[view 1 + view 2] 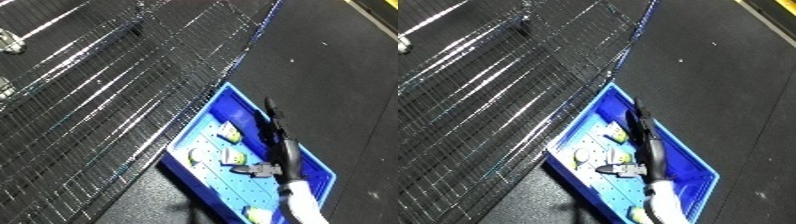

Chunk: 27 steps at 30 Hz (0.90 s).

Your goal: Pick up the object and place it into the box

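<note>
From my seat the picture is tilted: a blue bin (pixel 313 159) lies in the lower middle of the frame on a dark floor (pixel 338 65), beside a wire mesh cage (pixel 98 90) that fills the upper left. Only one arm shows, the right hand (pixel 636 124) reaching up into the bin from the lower edge with its black fingers stretched long and straight, apart from one another as far as I can tell, holding nothing I can see. Several small pale yellow-green objects (pixel 233 158) lie on the bin's bottom just left of the arm, too blurred to name, one cut off near the lower edge, and my left hand is out of view.
</note>
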### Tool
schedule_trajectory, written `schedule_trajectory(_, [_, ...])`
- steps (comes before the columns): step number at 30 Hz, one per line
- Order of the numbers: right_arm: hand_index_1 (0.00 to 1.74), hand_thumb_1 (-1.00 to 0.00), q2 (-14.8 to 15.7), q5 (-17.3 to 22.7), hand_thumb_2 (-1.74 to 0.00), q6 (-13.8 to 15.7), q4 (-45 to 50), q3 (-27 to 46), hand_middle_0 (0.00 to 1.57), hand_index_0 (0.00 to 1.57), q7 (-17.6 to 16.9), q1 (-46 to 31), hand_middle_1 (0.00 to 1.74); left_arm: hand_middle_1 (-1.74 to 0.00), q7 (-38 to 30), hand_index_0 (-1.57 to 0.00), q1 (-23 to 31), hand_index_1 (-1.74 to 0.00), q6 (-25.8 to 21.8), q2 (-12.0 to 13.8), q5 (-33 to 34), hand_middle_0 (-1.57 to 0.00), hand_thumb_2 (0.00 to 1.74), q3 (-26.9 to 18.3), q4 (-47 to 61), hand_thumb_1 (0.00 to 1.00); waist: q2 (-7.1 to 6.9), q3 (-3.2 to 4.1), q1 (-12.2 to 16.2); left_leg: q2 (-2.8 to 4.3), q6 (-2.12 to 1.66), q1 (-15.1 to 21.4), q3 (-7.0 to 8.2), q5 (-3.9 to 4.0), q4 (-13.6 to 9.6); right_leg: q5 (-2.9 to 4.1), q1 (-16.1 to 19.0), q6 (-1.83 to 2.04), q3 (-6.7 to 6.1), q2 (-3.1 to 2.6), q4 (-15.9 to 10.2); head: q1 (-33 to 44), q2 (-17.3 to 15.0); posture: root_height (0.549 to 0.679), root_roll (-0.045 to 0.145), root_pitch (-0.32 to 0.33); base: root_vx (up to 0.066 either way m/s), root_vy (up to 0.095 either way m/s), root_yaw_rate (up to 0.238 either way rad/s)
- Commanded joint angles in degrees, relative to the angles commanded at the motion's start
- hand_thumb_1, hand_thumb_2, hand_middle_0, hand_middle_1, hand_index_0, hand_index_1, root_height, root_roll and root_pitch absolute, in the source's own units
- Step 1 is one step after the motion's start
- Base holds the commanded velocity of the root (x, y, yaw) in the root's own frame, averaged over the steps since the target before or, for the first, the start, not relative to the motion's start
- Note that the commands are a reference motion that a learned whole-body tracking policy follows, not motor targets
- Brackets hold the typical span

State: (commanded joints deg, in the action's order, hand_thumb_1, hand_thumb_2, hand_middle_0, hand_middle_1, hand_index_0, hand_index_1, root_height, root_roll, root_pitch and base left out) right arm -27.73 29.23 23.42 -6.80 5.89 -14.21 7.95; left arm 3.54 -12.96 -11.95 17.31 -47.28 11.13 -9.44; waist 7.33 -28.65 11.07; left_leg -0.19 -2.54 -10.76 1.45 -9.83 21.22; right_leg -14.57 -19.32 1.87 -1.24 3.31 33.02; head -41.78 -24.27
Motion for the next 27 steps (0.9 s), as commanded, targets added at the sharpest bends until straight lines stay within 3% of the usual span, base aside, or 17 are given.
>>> schedule_trajectory(4, [0.00, 0.00, 0.8, -1.7, 0.00, -1.1, 2.6, -1.5, 0.00, 0.00, 1.0, 2.0, 0.00, -1.74, 0.3, -1.57, -0.1, -1.74, 0.6, 0.0, 0.3, -1.57, 1.74, 0.0, -0.6, 1.00, -0.92, 0.20, -1.5, 0.11, -0.07, -0.3, -0.96, 0.41, 0.0, 0.08, 0.4, -0.16, 0.56, -0.07, -0.1, 4.2, 0.6, 0.663, 0.091, 0.039, 0.006, -0.061, 0.142])
schedule_trajectory(12, [0.00, 0.00, 1.6, -3.4, 0.00, -3.6, 5.1, -2.9, 0.00, 0.00, 4.0, 4.7, 0.00, -1.74, 1.4, -1.57, 1.0, -1.74, 2.8, 0.5, 1.1, -1.57, 1.74, -1.0, -0.4, 1.00, -2.70, 0.53, -4.5, 0.53, -0.34, -1.3, -2.33, 0.26, 2.4, -0.17, 1.8, -0.80, 2.13, 0.24, 0.3, 12.2, 1.8, 0.663, 0.086, 0.017, 0.034, -0.055, 0.135])
schedule_trajectory(21, [0.00, 0.00, 4.1, -4.4, 0.00, -5.1, 6.9, -5.1, 0.00, 0.00, 5.7, 5.4, 0.00, -1.74, 2.2, -1.57, 2.4, -1.74, 5.4, 2.1, 2.1, -1.57, 1.74, -2.7, 0.3, 1.00, -5.00, 0.40, -7.9, 0.51, -0.08, -3.0, -4.20, 0.38, 4.8, -1.06, 2.9, -1.42, 3.85, -0.48, 2.4, 21.5, 2.4, 0.659, 0.072, -0.008, 0.036, -0.077, 0.182])
schedule_trajectory(27, [0.00, 0.00, 5.9, -4.3, 0.00, -5.0, 7.1, -6.4, 0.00, 0.00, 5.6, 4.7, 0.00, -1.74, 2.3, -1.57, 3.6, -1.74, 6.1, 2.8, 2.5, -1.57, 1.74, -3.5, 1.0, 1.00, -6.16, -0.03, -9.7, 0.25, 0.15, -3.8, -5.26, 0.42, 5.8, -1.33, 3.4, -1.44, 4.87, -0.89, 3.2, 27.9, 3.6, 0.658, 0.063, -0.019, 0.043, -0.057, 0.161])
